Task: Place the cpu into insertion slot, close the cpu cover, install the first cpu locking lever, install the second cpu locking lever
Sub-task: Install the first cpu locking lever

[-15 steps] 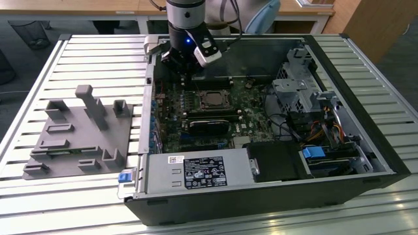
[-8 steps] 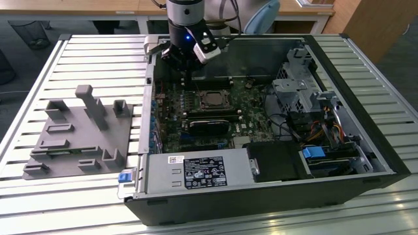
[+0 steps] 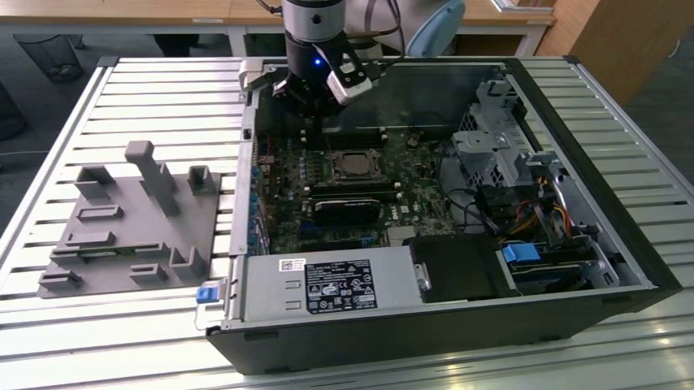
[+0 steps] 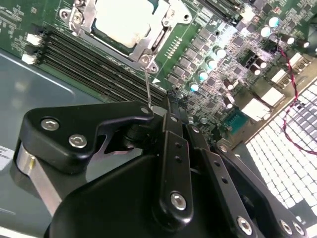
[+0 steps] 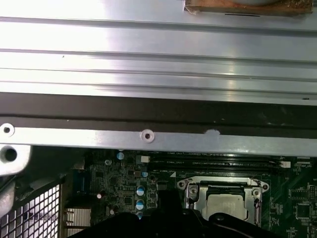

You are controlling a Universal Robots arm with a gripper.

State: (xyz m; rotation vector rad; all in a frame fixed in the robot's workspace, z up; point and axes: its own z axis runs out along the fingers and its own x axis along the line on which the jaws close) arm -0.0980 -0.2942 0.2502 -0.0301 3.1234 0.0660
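The cpu sits in the insertion slot, with the cpu cover around it, on the green circuit board.

hardly any print can be read anywhere

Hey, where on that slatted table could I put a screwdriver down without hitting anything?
Bare slats lie in front of the grey plastic fixture block and behind it, toward the desks. The open black computer case crowds the exterior view's right. Inside, the robot's hand hangs over the green motherboard.
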